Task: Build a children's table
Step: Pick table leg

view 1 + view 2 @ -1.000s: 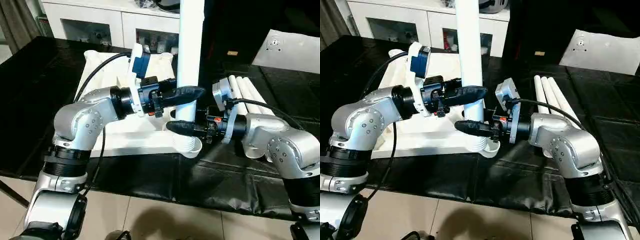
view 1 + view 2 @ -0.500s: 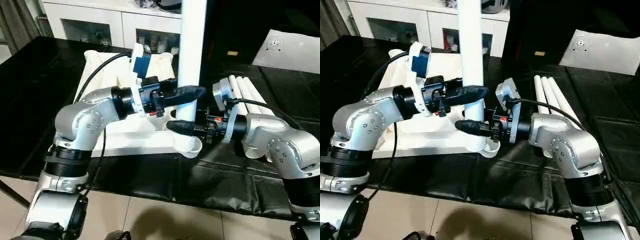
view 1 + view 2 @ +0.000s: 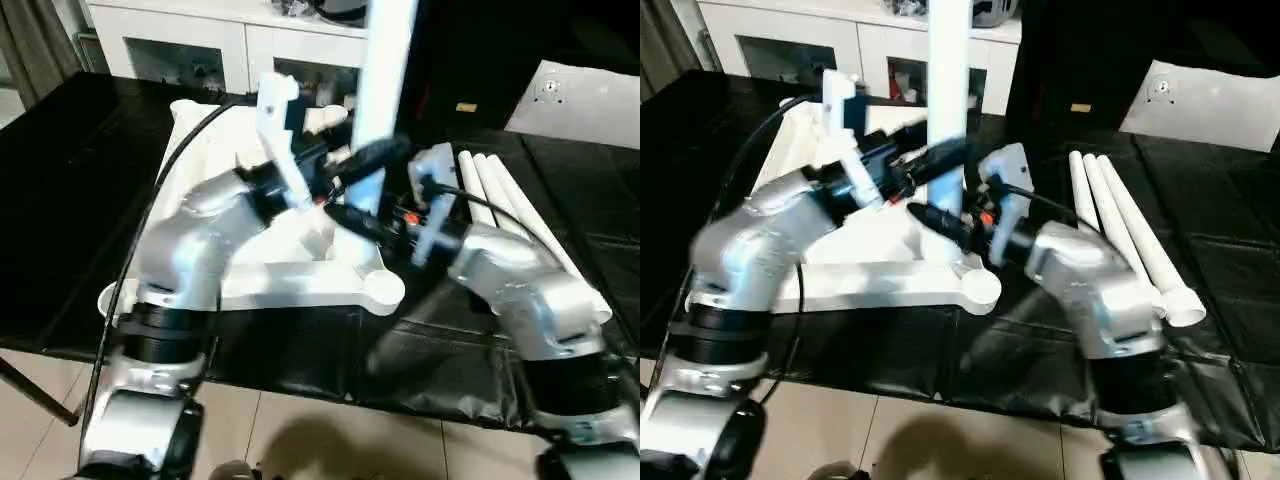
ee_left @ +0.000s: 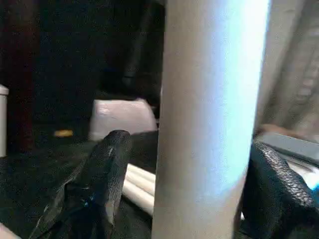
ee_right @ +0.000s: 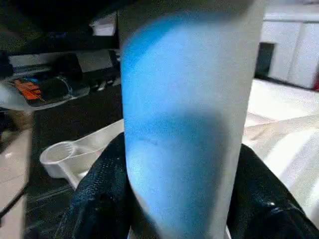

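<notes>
Upright leg [image 3: 948,60], likely light, stiff, slick plastic, gripped between right pincer [image 5: 174,199] fingers, left pincer [image 4: 184,199] fingers loose either side, tabletop [image 3: 290,285] just below on the surface; best clasped low, near the socket.

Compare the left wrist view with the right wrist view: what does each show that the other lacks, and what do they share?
Left wrist view: spare legs lying flat, a flat white sheet behind them, and a gap between one black finger and the upright leg. Right wrist view: the tabletop with an empty corner socket, white cabinets, and fingers hugging the leg on both sides. Shared: the upright leg standing between two black fingers.
</notes>
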Controlling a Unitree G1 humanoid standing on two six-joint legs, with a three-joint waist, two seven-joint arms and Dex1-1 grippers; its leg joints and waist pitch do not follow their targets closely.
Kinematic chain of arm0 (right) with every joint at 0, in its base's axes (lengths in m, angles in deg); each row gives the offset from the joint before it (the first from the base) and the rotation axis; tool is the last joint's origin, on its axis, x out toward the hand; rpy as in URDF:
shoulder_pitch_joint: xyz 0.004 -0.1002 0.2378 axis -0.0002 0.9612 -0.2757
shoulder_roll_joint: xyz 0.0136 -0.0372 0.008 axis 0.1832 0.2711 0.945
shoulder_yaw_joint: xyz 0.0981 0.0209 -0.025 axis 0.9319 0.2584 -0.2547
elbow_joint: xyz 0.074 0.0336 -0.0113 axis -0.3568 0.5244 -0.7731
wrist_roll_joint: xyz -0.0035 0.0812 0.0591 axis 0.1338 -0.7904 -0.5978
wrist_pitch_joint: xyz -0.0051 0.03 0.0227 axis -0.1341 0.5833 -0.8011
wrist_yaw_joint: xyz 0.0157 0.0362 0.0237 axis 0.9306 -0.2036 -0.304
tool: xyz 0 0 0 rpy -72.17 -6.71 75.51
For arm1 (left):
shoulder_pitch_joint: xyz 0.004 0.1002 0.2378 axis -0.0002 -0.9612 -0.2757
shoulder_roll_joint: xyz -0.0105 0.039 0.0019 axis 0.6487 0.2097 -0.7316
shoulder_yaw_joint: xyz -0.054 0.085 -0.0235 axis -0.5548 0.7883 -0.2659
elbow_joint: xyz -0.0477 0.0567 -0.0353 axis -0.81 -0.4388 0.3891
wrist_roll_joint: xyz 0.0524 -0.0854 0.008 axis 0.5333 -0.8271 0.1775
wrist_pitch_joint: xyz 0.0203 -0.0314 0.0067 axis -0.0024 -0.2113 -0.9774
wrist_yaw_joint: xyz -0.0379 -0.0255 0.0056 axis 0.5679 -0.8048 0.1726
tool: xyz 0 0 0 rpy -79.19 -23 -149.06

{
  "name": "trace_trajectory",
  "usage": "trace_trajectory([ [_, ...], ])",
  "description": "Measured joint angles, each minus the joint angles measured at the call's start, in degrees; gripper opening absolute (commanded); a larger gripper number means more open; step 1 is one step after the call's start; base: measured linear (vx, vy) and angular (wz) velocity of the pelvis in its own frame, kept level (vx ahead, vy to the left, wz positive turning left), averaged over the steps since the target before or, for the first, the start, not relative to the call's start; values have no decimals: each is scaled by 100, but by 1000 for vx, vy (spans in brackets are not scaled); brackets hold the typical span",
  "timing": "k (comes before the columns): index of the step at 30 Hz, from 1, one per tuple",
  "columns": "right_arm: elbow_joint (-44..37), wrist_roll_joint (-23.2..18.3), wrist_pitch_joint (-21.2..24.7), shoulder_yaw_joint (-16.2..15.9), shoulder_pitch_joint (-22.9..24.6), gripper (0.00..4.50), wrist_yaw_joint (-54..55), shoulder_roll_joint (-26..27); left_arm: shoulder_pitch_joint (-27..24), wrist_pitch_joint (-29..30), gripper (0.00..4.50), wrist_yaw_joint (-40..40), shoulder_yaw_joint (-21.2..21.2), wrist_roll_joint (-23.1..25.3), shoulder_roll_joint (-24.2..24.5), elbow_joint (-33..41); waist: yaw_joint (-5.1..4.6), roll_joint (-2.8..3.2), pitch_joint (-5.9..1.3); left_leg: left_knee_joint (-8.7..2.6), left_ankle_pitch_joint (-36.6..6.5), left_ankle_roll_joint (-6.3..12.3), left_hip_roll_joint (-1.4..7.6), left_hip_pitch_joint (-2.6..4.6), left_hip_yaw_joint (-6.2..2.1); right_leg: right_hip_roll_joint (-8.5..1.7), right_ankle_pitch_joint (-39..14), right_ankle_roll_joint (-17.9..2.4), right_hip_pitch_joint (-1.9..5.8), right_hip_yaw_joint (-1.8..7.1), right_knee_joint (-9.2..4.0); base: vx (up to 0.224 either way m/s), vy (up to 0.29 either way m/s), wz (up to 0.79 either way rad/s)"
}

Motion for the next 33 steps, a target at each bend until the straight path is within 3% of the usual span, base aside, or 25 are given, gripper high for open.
trace_trajectory([
  [7,1,402,-442,-129,64,193,740,589,-56,-413,330,1278,-1,578,-653,54,-6,-1,0,0,3,-4,1,-2,-1,0,3,2,-2,0,-1,0,0,0],
  [9,1,489,-491,-139,76,193,883,680,-98,-493,296,1469,-8,624,-771,66,-6,-1,1,0,3,-4,1,-2,-1,0,3,3,-2,0,-2,0,0,0],
  [13,66,562,-626,-144,90,193,1124,891,-237,-526,296,1891,-21,714,-1070,233,-16,-1,1,0,3,-4,0,-3,-1,0,4,4,-3,0,-3,0,0,0],
  [33,128,813,-791,-148,92,193,1373,984,-281,-623,296,2024,74,807,-1133,265,-44,-1,1,-1,4,-6,0,-5,-1,0,7,10,-6,1,-5,0,0,0],
])
